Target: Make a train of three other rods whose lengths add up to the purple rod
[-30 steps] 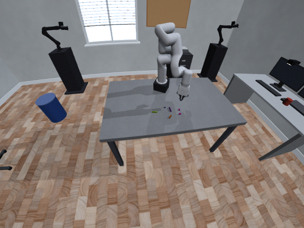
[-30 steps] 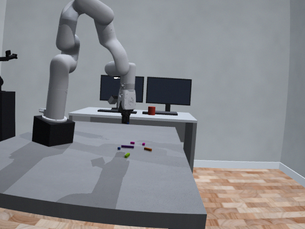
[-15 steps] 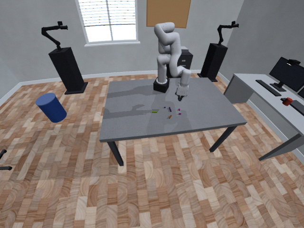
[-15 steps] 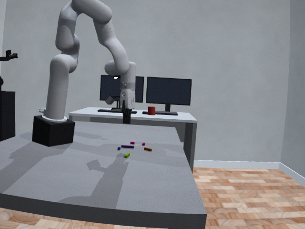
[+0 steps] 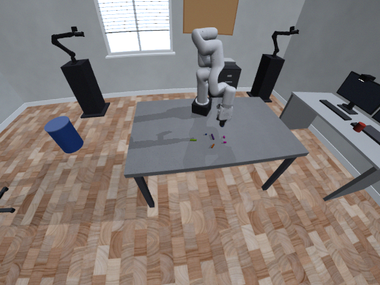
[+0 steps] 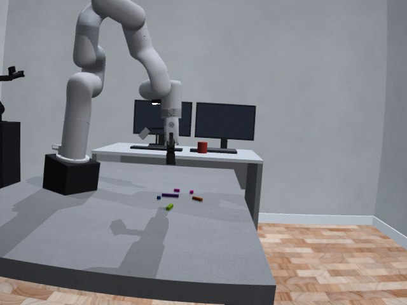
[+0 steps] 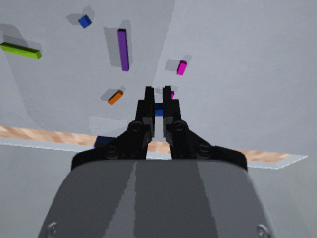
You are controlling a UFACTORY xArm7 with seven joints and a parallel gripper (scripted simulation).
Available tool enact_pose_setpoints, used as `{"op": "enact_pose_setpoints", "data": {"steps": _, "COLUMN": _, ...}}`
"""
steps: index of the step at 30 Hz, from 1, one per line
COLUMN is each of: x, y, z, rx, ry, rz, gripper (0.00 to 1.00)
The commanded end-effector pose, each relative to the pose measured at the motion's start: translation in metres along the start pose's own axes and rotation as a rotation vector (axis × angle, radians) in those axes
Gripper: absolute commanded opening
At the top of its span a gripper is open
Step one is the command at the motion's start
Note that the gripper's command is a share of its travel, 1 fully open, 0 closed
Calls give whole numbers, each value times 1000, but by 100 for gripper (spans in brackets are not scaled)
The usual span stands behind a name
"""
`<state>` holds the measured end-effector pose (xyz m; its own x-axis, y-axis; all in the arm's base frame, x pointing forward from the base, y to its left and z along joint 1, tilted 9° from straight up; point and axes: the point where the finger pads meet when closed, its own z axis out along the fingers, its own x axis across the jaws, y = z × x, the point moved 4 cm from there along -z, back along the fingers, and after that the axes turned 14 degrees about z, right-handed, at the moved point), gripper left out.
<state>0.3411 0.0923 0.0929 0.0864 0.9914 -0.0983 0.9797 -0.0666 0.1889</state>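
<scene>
Hovering gripper (image 5: 221, 124) (image 6: 170, 163) (image 7: 158, 97): above the table (image 5: 171, 156) (image 6: 138, 282) (image 7: 238, 55), fingers nearly together, apparently gripping a small blue rod (image 7: 158, 109), though the fingers partly hide it.
Purple rod (image 5: 212, 136) (image 6: 170, 195) (image 7: 123, 50): lying flat below the gripper, farther out from the arm's base.
Near magenta rod (image 5: 224, 136) (image 6: 177, 190) (image 7: 182, 68): below and outward from the gripper.
Far magenta rod (image 5: 224, 142) (image 6: 191, 191) (image 7: 172, 94): farther outward, partly behind a finger in the wrist view.
Orange rod (image 5: 212, 145) (image 6: 197, 199) (image 7: 115, 97): outward and toward the gripper's left in the wrist view.
Lime rod (image 5: 193, 139) (image 6: 169, 206) (image 7: 21, 50): farthest from the gripper on that left side.
Loose blue rod (image 5: 205, 134) (image 6: 158, 197) (image 7: 85, 21): also left of the gripper there, between lime and purple.
Train: unformed; the table rods lie apart.

Has turned the gripper (image 5: 222, 124) (image 6: 170, 162) (image 7: 158, 97) about its upright axis, from broad face to narrow edge in the exterior view, and shifted it sideways in the top view, bringing the blue rod (image 7: 158, 110) between the jaws nearer the purple rod (image 5: 212, 136) (image 6: 170, 195) (image 7: 123, 50).
</scene>
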Motion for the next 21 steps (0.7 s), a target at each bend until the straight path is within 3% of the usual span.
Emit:
{"op": "enact_pose_setpoints", "data": {"steps": 1, "x": -11, "y": 5, "z": -2, "rx": 17, "ry": 30, "rz": -164, "gripper": 4}}
{"op": "enact_pose_setpoints", "data": {"steps": 21, "x": -46, "y": 12, "z": -1, "rx": 6, "ry": 32, "rz": -681, "gripper": 4}}
